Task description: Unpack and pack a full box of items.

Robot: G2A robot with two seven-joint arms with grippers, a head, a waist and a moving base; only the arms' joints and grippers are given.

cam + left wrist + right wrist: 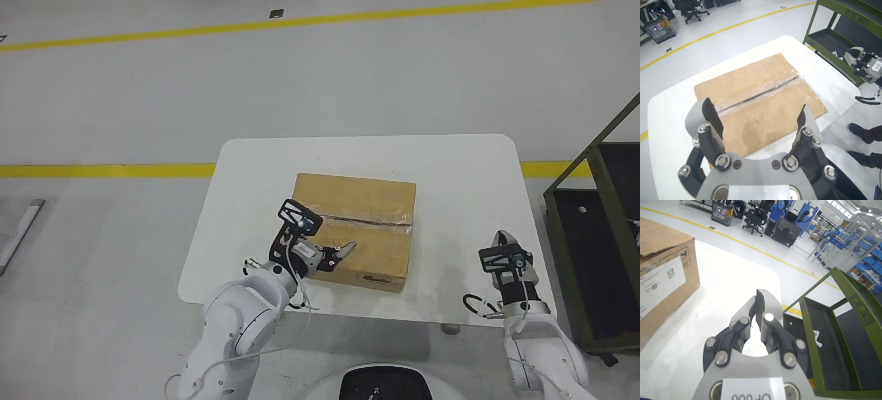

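A closed brown cardboard box [355, 228] lies in the middle of the white table [450, 170], its top seam covered with clear tape [762, 92]. My left gripper [322, 232] hovers open over the box's near-left corner. In the left wrist view the left gripper [755, 106] has its fingers spread wide above the box top [761, 106], holding nothing. My right gripper [503, 252] sits shut and empty over the table's near-right edge, apart from the box. In the right wrist view the right gripper [759, 296] is beside the labelled box side [664, 279].
A green metal cart [595, 250] with a dark tray stands just right of the table, close to the right arm. A small white object [817, 338] lies in the cart tray [829, 332]. Bare tabletop surrounds the box on all sides.
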